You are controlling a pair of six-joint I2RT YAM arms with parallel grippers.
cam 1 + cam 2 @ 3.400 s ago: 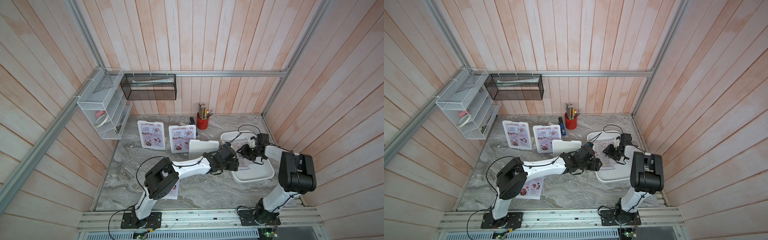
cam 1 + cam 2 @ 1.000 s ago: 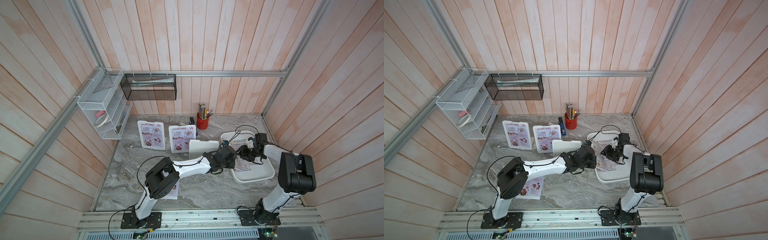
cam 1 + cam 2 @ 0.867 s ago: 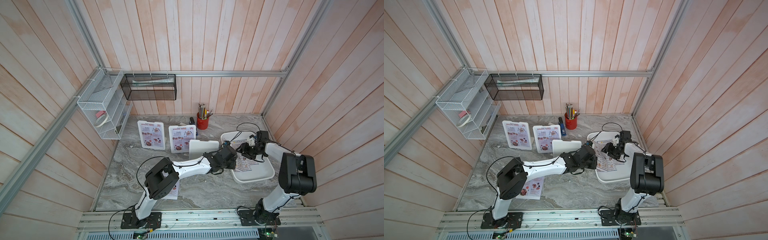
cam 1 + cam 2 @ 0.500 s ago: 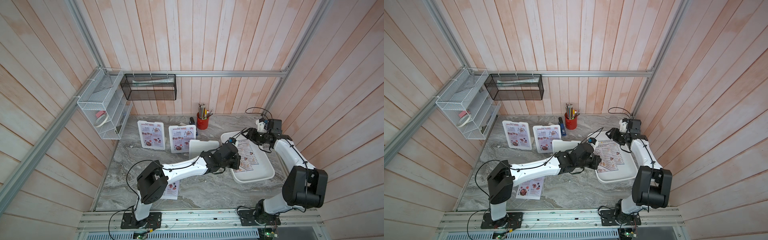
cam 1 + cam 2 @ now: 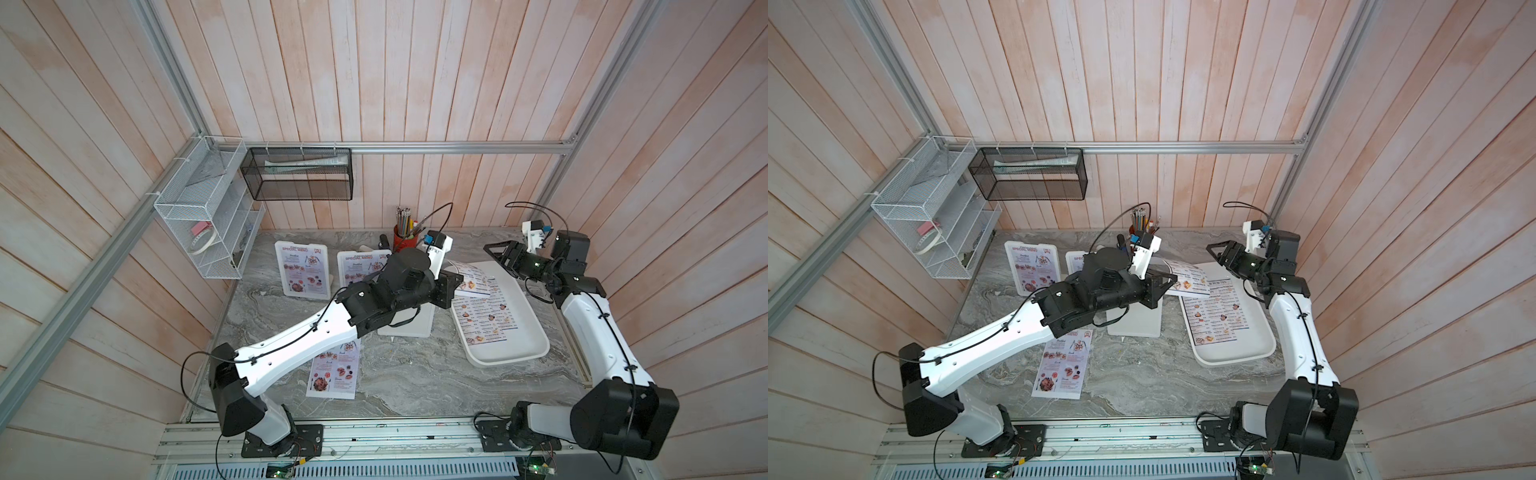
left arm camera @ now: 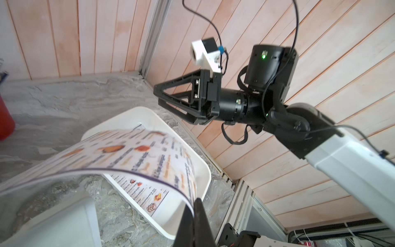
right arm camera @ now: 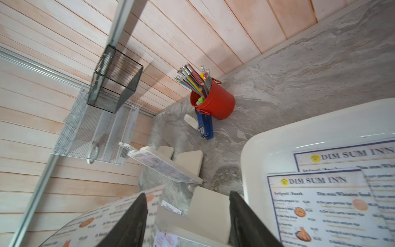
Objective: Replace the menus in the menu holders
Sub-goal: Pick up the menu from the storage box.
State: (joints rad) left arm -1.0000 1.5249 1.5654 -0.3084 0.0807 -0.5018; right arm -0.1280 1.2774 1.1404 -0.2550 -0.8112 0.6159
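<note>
— Left gripper (image 5: 459,286): jaws closed flat on one edge of a Dim Sum Inn menu (image 5: 478,277), with no other support. Location?

— Airborne, about two o'clock of the table (image 5: 415,382), between the flat-lying holder (image 5: 409,328) and the tray (image 5: 511,353). The holder is at eight o'clock of the sheet. The tray is at five, with tray sheets (image 5: 486,320) of the same kind lying in it.

— Orientation?

— Printed face up, bowed into an arch. Judging by the left wrist view, the long axis runs from the pinch toward twelve o'clock, crosswise to the fingers. The wrist hides part of it in both top views. Which end carries the title, I cannot tell.

— Right gripper (image 5: 496,254)?

— Jaws apart and empty, near the sheet at one o'clock, not touching.

— Hazards?

— My judgement only. A single-edge pinch on limp paper means the free end may sag, swing or slip out in transit. A bowed leading edge could buckle at the holder's opening, which I cannot see, or shove the loose holder. A wide swing could tip the nearer standing holder (image 5: 341,270) at nine o'clock, which shows a Special Menu (image 5: 359,270).
</note>
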